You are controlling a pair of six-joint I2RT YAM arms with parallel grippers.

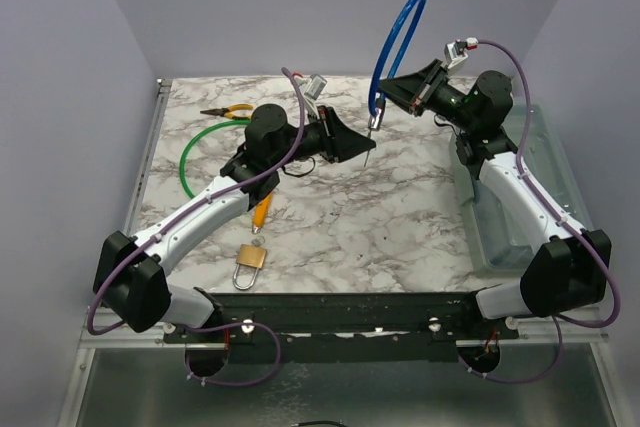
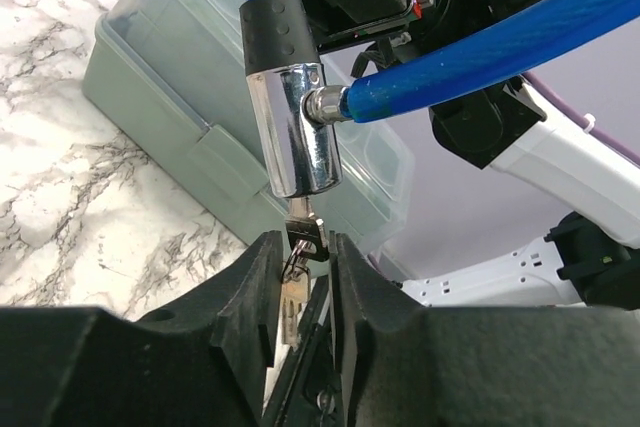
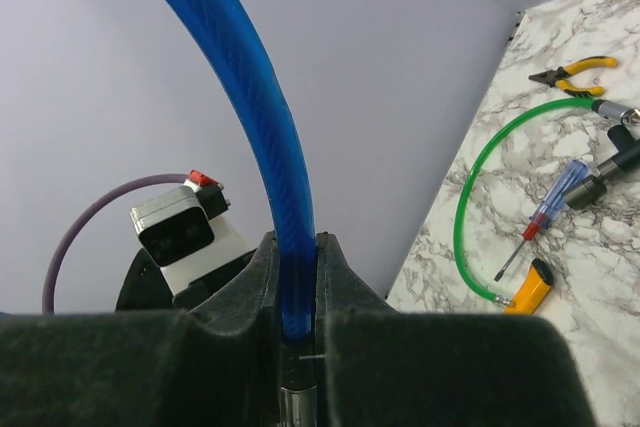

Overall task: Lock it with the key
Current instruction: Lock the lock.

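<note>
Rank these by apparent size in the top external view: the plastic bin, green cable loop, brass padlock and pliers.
1. plastic bin, even partly hidden.
2. green cable loop.
3. pliers and brass padlock: too close to rank. The pliers look longer, the padlock bulkier.

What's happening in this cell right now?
The right fingers are shut on the blue cable of a cable lock, holding it up off the table. Its chrome lock barrel hangs downward with the key in its bottom end. The left fingers bracket the key's head from the side; whether they actually pinch it is unclear. A green cable lock and a brass padlock lie on the table.
</note>
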